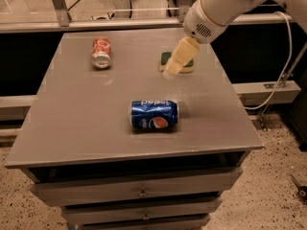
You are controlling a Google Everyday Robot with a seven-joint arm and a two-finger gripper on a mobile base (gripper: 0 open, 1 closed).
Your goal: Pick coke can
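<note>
The coke can [101, 52] is a red-orange can with whitish markings. It lies on its side at the back left of the grey table [86, 123], silver end toward me. My gripper [171, 71] hangs from the white arm over the back right of the table, well to the right of the coke can and above the table surface. It holds nothing that I can see.
A blue Pepsi can [154, 115] lies on its side near the table's middle front. A green and yellow sponge [178, 64] sits under and behind the gripper. Drawers are below the table top. A white cable hangs at the right.
</note>
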